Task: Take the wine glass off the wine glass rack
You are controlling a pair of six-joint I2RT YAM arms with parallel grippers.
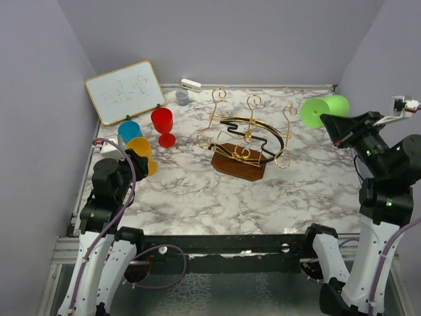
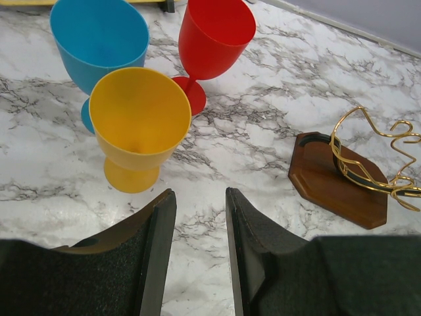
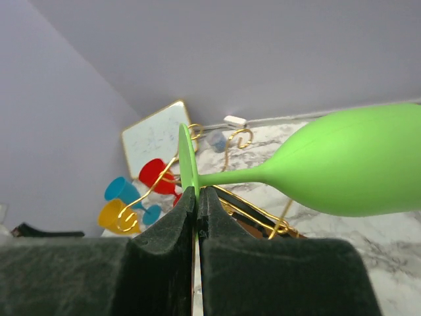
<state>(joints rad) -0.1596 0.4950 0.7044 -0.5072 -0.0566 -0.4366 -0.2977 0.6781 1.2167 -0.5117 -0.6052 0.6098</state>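
My right claw [image 3: 197, 197] is pressed together on the thin foot disc of the green wine glass [image 3: 342, 168], pinching it edge-on between the two fingers. From that pinch the stem runs sideways, so the long axis of the glass lies roughly level and crosswise to my fingers, with the bowl out to the right in the wrist view. In the overhead view the glass [image 1: 323, 110] hangs in the air above the far right of the table [image 1: 197, 191], apart from the wine glass rack [image 1: 248, 135], which stands to its left near the middle; no hook appears to touch it. I judge the lift-off itself done, so what remains turns on tipping that level axis upright before the foot can meet the marble. My left claw [image 2: 200, 204] is part-way spread and holds nothing. It hovers to the left of the rack, just short of the yellow glass [image 2: 139, 122], the blue glass [image 2: 99, 39] and the red glass [image 2: 214, 39]. The right arm is plainly the nearer one.
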